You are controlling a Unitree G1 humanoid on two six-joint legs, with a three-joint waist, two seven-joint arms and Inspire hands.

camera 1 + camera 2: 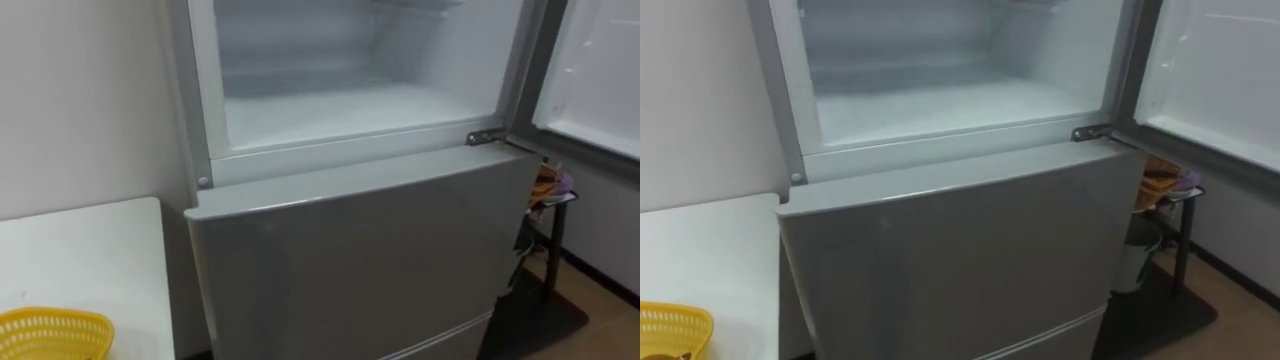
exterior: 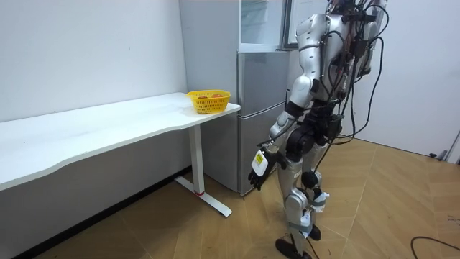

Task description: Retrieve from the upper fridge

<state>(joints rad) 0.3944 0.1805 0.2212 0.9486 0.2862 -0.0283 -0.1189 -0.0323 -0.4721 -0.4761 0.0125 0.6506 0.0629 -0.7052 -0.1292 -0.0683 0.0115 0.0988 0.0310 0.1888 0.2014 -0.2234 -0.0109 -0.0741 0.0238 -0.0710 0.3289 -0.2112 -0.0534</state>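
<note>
Parked right in front of a tall grey fridge point(image 1: 360, 260), smooth brushed-metal look, flat slab fronts with squared edges. Staring straight into the upper compartment point(image 1: 350, 100): wide open, sitting directly above the closed lower door, boxy white plastic inside, matte and frosty-looking across the floor and back wall. Honestly can't tell where the thing to be fetched is. Got the upper door point(image 1: 590, 70) standing open to the right, white liner showing, hung off 1 small shiny metal hinge point(image 1: 487, 137) at the compartment's lower right corner. Just left of the fridge, spotting a smooth white table point(image 1: 90, 260) with a softly curved front edge, and on the end nearest the fridge a yellow basket point(image 1: 50, 335), open plastic mesh with a rounded rim. Holds something orange-ish going by the room view, can't say what. Over on the right, below the open door, seeing a thin black stand point(image 1: 549, 245) with some crumpled colourful stuff on top. In the room view, finding the left hand point(image 2: 261, 167) hanging low by the thigh, on the table side, dark fingers pointing down. Spread, not curled. Standing on a wood floor point(image 2: 388, 208), planks laid in a zigzag pattern.
</note>
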